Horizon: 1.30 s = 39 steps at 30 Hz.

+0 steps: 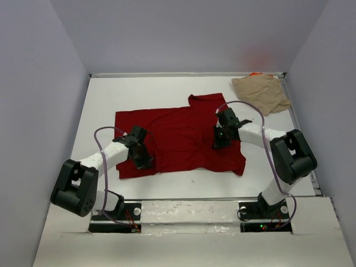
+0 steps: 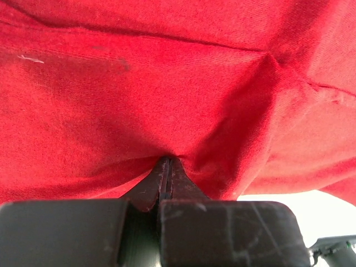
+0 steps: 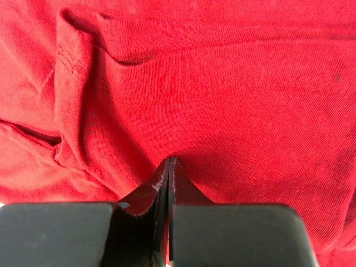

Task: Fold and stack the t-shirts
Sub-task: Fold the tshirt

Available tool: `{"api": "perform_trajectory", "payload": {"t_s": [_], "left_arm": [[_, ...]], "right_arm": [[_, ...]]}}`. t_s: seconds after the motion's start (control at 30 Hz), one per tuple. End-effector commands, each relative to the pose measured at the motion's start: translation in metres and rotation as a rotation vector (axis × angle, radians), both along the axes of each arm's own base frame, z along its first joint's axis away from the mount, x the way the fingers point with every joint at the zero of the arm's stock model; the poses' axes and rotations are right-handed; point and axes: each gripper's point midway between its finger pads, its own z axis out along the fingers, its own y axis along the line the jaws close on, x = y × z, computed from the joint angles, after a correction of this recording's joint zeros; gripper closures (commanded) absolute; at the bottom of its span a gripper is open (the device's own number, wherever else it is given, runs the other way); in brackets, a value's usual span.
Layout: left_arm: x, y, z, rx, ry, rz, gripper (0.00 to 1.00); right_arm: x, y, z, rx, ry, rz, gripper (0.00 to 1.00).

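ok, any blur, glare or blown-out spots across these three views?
Top view: sharp and evenly lit, soft shadows on the red shirt, faint orange tint on the back wall above the tan shirt. Left wrist: weave in focus, table at bottom right blown out white. Right wrist: weave crisp, no glare.

Top view high, looking down, wrist views close against the red t-shirt [image 1: 178,139] — shared by all.

1. Orange cloth [image 1: 256,74]: nearly all hidden behind tan shirt [image 1: 260,93]; shape too small to tell.
2. Red shirt [image 1: 181,139]: covered in part by both arms from above.
3. Red shirt again: cut off by the frame in both wrist views.
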Motion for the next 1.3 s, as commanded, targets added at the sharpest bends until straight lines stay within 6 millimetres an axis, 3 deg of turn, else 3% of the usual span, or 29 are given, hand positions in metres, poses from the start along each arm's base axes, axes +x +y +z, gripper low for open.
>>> {"api": "perform_trajectory", "payload": {"t_s": [0.0, 0.17, 0.3, 0.57, 0.63, 0.7, 0.73, 0.8, 0.83, 0.87, 0.9, 0.93, 0.97, 1.0, 1.03, 1.07, 1.1, 1.13, 1.17, 1.2, 1.27], "left_arm": [[-0.046, 0.006, -0.006, -0.023, 0.114, -0.004, 1.0], [-0.052, 0.0, 0.006, -0.078, 0.094, 0.021, 1.0], [-0.042, 0.008, 0.018, -0.032, 0.056, 0.043, 1.0], [-0.015, 0.019, 0.041, 0.069, -0.015, 0.052, 1.0], [-0.009, 0.021, 0.046, 0.093, -0.028, 0.051, 1.0], [0.014, 0.028, 0.068, 0.15, -0.121, 0.069, 1.0], [0.032, 0.024, 0.088, 0.143, -0.188, 0.068, 1.0], [0.052, 0.027, 0.108, 0.187, -0.254, 0.047, 1.0], [0.069, 0.021, 0.122, 0.191, -0.28, 0.036, 1.0], [0.079, 0.016, 0.129, 0.185, -0.293, 0.014, 1.0], [0.088, 0.013, 0.12, 0.217, -0.259, -0.038, 1.0], [0.108, 0.005, 0.137, 0.209, -0.298, -0.048, 1.0], [0.118, 0.003, 0.139, 0.216, -0.301, -0.066, 1.0], [0.127, -0.004, 0.123, 0.21, -0.247, -0.11, 1.0], [0.144, -0.01, 0.13, 0.168, -0.268, -0.116, 1.0], [0.149, -0.019, 0.127, 0.058, -0.243, -0.14, 1.0], [0.163, -0.021, 0.116, 0.011, -0.227, -0.143, 1.0], [0.168, -0.018, 0.11, -0.02, -0.211, -0.132, 1.0], [0.175, -0.009, 0.107, -0.065, -0.195, -0.1, 1.0], [0.18, -0.005, 0.098, -0.09, -0.181, -0.085, 1.0], [0.173, 0.009, 0.084, -0.129, -0.132, -0.039, 1.0]], "right_arm": [[-0.032, -0.003, 0.0, -0.02, 0.052, -0.021, 1.0], [-0.047, -0.007, 0.012, -0.019, 0.04, -0.051, 1.0], [-0.052, -0.011, 0.013, -0.051, 0.031, -0.051, 1.0], [-0.019, -0.016, 0.034, -0.108, -0.081, -0.096, 1.0], [-0.002, -0.016, 0.048, -0.128, -0.142, -0.108, 1.0], [0.019, -0.011, 0.072, -0.122, -0.217, -0.111, 1.0], [0.027, -0.009, 0.078, -0.124, -0.237, -0.107, 1.0], [0.044, -0.006, 0.091, -0.141, -0.284, -0.097, 1.0], [0.062, -0.002, 0.113, -0.143, -0.339, -0.109, 1.0], [0.073, 0.0, 0.109, -0.172, -0.331, -0.102, 0.94], [0.08, 0.0, 0.11, -0.203, -0.334, -0.088, 0.82], [0.103, 0.003, 0.135, -0.182, -0.381, -0.107, 0.79], [0.113, 0.005, 0.136, -0.176, -0.375, -0.104, 0.76], [0.124, 0.005, 0.12, -0.156, -0.322, -0.08, 0.71], [0.136, 0.004, 0.12, -0.13, -0.313, -0.085, 0.62], [0.153, 0.005, 0.132, -0.081, -0.327, -0.095, 0.58], [0.163, 0.0, 0.114, -0.014, -0.258, -0.089, 0.54], [0.167, 0.008, 0.11, 0.013, -0.244, -0.074, 0.54], [0.183, -0.006, 0.117, 0.03, -0.256, -0.105, 0.54], [0.188, -0.01, 0.105, 0.022, -0.234, -0.1, 0.53], [0.19, -0.014, 0.108, 0.012, -0.229, -0.077, 0.54]]}}
